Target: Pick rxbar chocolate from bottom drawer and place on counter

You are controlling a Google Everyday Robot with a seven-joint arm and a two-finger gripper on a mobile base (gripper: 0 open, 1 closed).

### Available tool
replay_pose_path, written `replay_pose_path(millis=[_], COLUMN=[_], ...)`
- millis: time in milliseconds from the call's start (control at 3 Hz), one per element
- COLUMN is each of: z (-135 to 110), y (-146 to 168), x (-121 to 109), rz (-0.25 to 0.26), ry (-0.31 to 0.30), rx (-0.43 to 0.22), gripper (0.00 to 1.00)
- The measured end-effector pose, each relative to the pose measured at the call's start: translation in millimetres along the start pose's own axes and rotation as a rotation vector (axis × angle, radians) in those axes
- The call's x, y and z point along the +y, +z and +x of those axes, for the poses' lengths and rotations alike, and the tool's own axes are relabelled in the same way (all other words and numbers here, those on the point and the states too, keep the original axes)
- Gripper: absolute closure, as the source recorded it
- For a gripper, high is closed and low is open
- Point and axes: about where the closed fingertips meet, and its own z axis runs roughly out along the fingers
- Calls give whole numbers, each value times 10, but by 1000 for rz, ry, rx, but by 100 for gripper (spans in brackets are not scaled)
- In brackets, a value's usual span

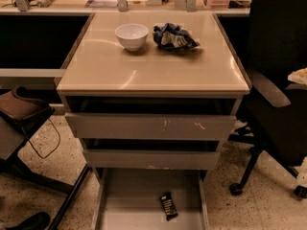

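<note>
Black rxbar chocolate (168, 206) lies flat on the bottom drawer (129, 200) floor at 5 o'clock, near the right wall but not touching it. Gripper is out of view, so its grip can't be told. On the counter (153, 73), bowl (131, 35) and snack bag (173, 36) sit at 12 o'clock, with bare surface toward 6. Chair (278, 80) stands close at 3 o'clock.

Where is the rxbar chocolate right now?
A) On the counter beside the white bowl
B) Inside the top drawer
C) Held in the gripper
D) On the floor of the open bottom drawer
D: the rxbar chocolate lies flat on the floor of the bottom drawer, toward its right side. The counter carries the white bowl and the snack bag, and the gripper is not in view.
</note>
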Motion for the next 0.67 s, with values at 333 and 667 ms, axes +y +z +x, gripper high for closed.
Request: replay_pose_path(millis=[333, 667], z=[69, 104], y=[-4, -4], x=[110, 164], rz=[0, 0], ry=[0, 0], rx=[0, 0], gripper=[0, 0])
